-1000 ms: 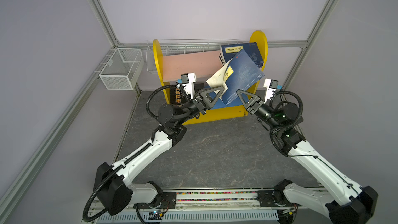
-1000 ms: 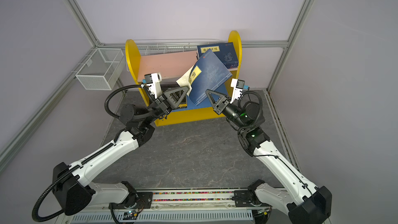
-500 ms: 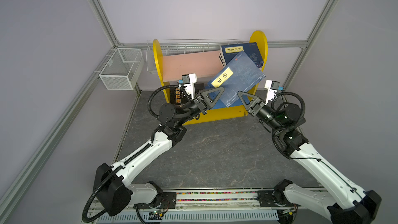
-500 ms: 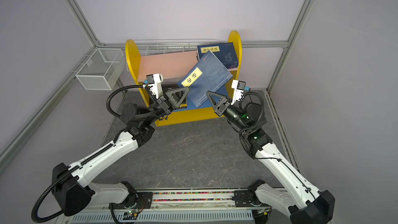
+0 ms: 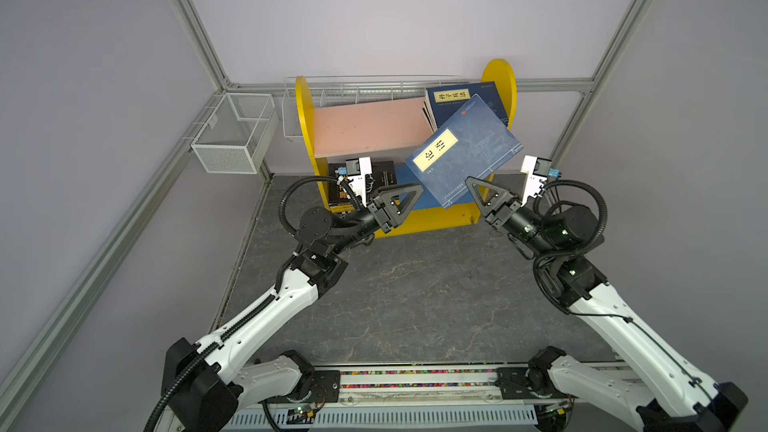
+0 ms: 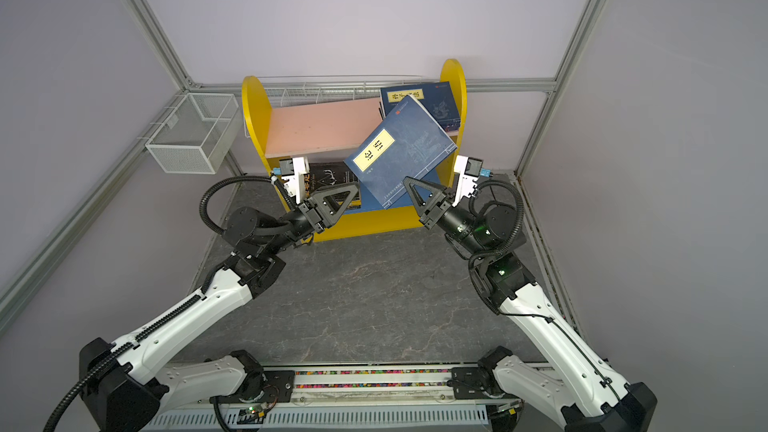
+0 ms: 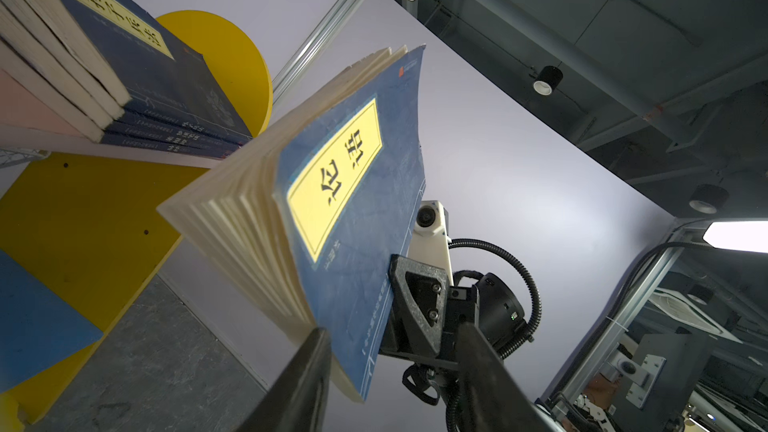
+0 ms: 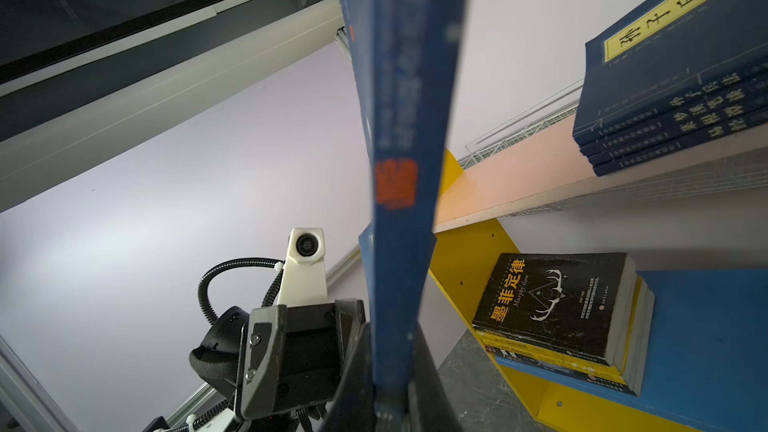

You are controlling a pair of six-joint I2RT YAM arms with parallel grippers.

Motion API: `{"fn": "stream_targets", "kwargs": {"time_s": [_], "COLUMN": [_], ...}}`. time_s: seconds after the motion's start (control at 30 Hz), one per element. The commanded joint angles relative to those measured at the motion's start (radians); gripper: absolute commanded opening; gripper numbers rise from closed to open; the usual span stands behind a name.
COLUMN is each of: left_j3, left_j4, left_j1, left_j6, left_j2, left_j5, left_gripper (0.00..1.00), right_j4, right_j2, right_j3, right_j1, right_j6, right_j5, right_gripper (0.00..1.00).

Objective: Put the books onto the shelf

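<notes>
In front of the shelf (image 5: 305, 118), the right gripper (image 5: 471, 184) has its black angular jaws pinched on the spine of a navy book (image 5: 469, 151); the left gripper (image 5: 411, 193) has its jaws spread about the lower corner. Matte cover, yellow title label, cream pages fanning. The book hangs tilted before the pink upper board (image 5: 365, 128), near stacked navy paperbacks (image 5: 461, 103).

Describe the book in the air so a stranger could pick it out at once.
Find the yellow shelf at the back. In front of its right half a navy book with a yellow label hangs tilted, the right gripper shut on its spine. Unlike the navy stack on the pink board and the black-topped pile on the blue board, it lies on no board.
</notes>
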Motion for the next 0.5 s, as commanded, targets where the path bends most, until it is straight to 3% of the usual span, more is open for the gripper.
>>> {"fn": "stream_targets", "kwargs": {"time_s": [0.0,0.23,0.47], "left_j3": [-0.003,-0.018,-0.002], "left_j4": [0.024,0.094,0.185], "left_j1": [0.003,0.003,0.003], "left_j6": [-0.013,-0.034,-0.061], "left_j2": [0.020,0.046,0.093], "left_j5": [0.032,0.037,0.039], "left_gripper": [0.58,0.62,0.58], "right_j4": [0.125,0.179,0.234], "right_j2": [0.002,0.023,0.059], "right_j3": [0.036,0.022,-0.005], "right_j1": [0.006,0.017,0.046], "right_j6": [0.028,0.078,0.130], "right_j5": [-0.032,-0.036,-0.018], "right_gripper": [0.08,0.08,0.08]}}
